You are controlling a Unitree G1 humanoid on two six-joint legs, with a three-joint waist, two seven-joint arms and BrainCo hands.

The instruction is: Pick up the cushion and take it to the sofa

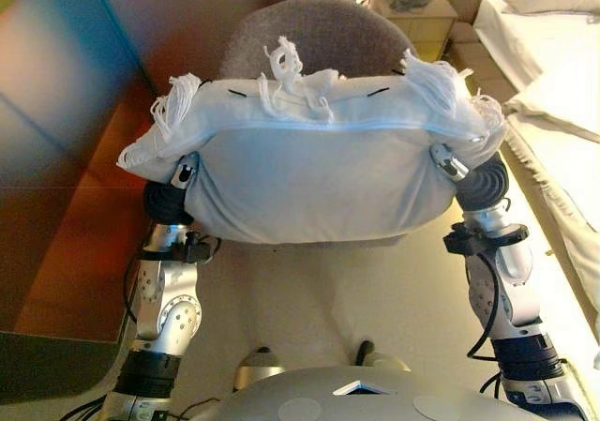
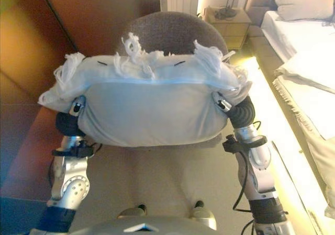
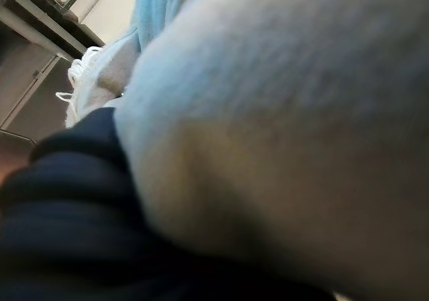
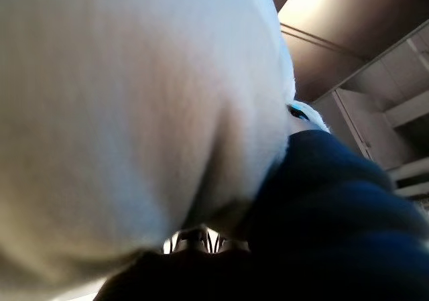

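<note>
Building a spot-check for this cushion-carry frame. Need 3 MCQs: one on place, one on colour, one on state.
1. Where is the cushion?
A. Lying flat on the bed
B. Held between the two hands in front of the grey chair
C. On the floor by the nightstand

2. What colour are the cushion's tassels?
A. White
B. Red
C. Black

3. How is the cushion supported?
A. By the left hand alone
B. Resting on the nightstand
C. Left hand at one end, right hand at the other

Answers:
1 B: both eye views show it raised between the arms, the chair back rising behind it.
2 A: the fringe along its top edge is white.
3 C: one hand sits at each side edge; silver fingers are visible against the fabric.
</note>
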